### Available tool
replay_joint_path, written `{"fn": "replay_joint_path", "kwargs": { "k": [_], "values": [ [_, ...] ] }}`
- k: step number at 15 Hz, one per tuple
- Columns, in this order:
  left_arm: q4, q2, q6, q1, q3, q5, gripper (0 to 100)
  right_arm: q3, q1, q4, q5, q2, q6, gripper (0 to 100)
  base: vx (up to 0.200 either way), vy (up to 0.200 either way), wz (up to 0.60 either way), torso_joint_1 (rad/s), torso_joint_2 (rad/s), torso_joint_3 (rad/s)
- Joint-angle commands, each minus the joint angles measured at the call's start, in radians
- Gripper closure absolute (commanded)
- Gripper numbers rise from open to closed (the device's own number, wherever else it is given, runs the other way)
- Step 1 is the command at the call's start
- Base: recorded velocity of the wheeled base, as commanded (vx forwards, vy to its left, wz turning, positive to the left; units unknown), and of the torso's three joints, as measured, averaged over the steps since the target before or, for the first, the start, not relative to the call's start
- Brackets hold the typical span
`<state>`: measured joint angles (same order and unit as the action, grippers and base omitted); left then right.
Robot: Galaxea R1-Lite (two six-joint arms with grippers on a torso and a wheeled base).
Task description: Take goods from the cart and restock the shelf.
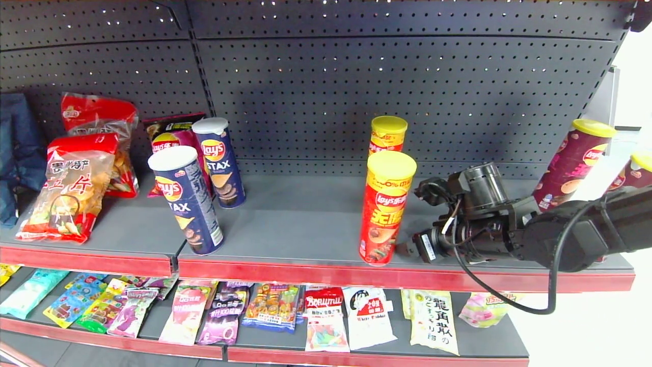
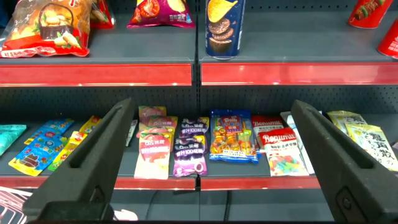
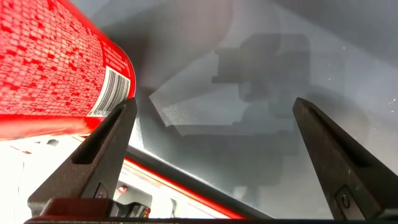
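On the upper shelf (image 1: 295,219), the red can (image 1: 385,214) stands upright near the front edge. The right gripper (image 3: 214,106) is just beside its base, jaws wide apart, holding nothing. The left gripper (image 2: 211,104) is wide too, facing the lower shelf (image 2: 249,183).

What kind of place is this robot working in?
Likely a shop aisle, or a mock-up: red-edged shelf with pegboard back, chip canisters standing on it, snack packets in rows below.
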<state>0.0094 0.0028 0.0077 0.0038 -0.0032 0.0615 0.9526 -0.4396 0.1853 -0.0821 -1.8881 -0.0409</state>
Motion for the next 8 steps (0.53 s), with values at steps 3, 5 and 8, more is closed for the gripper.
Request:
{"fn": "replay_joint_path", "kwargs": {
  "k": [3, 5, 8],
  "values": [
    [0.0, 0.0, 0.0, 0.001, 0.0, 0.0, 0, -0.074, 0.005, 0.0, -0.001, 0.098, -0.001, 0, 0.0, 0.0, 0.0, 0.0, 0.0, 0.0],
    [0.0, 0.0, 0.0, 0.001, 0.0, 0.0, 0, -0.146, 0.015, 0.002, -0.001, 0.199, 0.001, 0, 0.0, 0.0, 0.0, 0.0, 0.0, 0.0],
    [0.0, 0.0, 0.0, 0.001, 0.0, 0.0, 0, -0.279, 0.033, 0.002, 0.001, 0.414, -0.002, 0, 0.0, 0.0, 0.0, 0.0, 0.0, 0.0]
  ]
}}
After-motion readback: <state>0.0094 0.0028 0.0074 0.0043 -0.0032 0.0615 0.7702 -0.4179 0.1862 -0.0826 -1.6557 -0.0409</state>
